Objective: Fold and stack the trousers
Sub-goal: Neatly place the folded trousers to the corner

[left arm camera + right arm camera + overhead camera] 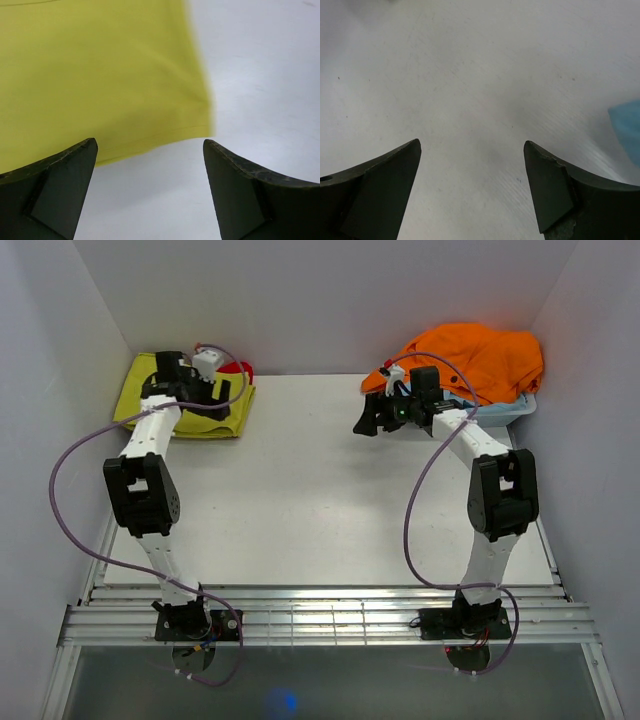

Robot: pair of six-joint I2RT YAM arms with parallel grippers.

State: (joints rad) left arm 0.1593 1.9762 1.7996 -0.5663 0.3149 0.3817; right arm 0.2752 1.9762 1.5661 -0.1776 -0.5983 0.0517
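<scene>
White walls box in a smooth white desk point(300, 490); two white-and-black arms reach across it. One pair of plain yellow-green cotton trousers point(135, 390) lies folded into a flat rectangle at the far left corner; the left fingers point(60, 170), dark and wedge-shaped, stand spread just over its hemmed edge, pinching nothing. One crumpled orange cloth garment point(480, 355) is heaped on one pale blue bin point(515, 412) at the far right corner; the right fingers point(385, 180) are spread wide over bare desk beside it, empty.
</scene>
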